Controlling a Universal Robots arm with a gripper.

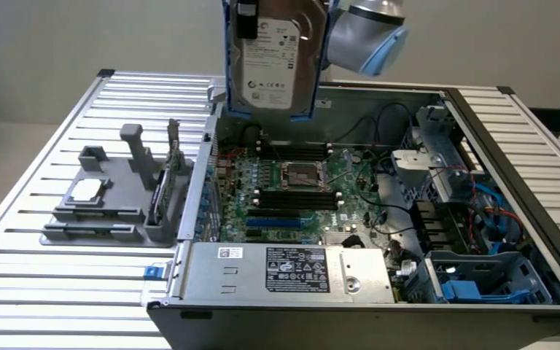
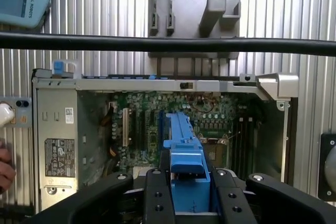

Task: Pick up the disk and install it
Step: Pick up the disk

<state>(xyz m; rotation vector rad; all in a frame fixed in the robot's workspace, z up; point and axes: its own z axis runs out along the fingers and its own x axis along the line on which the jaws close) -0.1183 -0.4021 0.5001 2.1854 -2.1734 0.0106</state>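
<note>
The disk (image 1: 275, 65), a silver-grey drive with a white label in a thin blue carrier, hangs upright high over the back left corner of the open computer case (image 1: 513, 146). Its top edge runs out of the exterior view at the top, beside the arm's grey wrist joint (image 1: 367, 33). In the wrist view my gripper (image 2: 185, 184) is shut on the disk's blue carrier edge (image 2: 184, 145), with a black finger (image 2: 157, 192) on either side. Below it lies the motherboard (image 2: 210, 119) inside the case.
A long grey power supply box (image 1: 290, 270) lies along the case's near side, and a blue drive bay (image 1: 475, 284) sits at its near right corner. A grey fixture (image 1: 114, 197) holding a small chip (image 1: 85, 189) stands on the slatted table (image 1: 27, 292). A black cable (image 2: 168, 44) crosses the wrist view. A hand (image 2: 4, 169) shows at the edge.
</note>
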